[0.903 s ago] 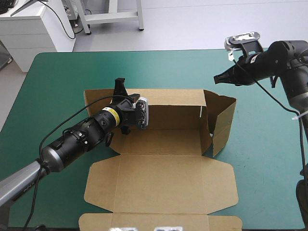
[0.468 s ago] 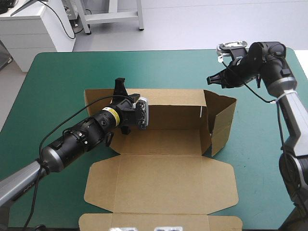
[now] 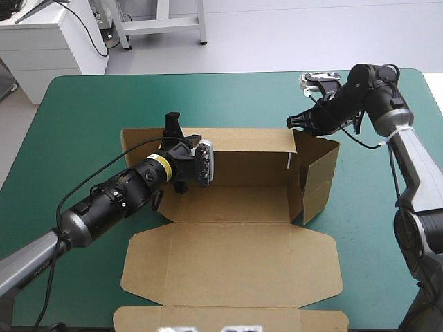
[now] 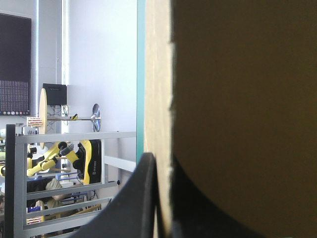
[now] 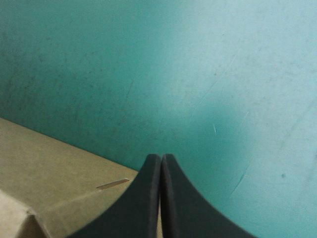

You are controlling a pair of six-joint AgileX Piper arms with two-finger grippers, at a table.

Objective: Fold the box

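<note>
Left gripper [image 3: 172, 124] pinching back wall [image 3: 249, 155] of box [image 3: 235, 256]; right gripper [image 3: 292, 123] pressed together, just beside raised side wall [image 3: 320, 169]. Best press it inward slowly, back wall held steady.

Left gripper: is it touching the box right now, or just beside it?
Touching. The left wrist view shows the left gripper all but shut on the box, the brown board's edge pinched between its black fingers.

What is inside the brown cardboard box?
Only its bare brown floor shows inside the brown cardboard box. The left arm, whose black-fingered left gripper pinches the back wall, covers the floor's left end, so anything there is hidden.
</note>
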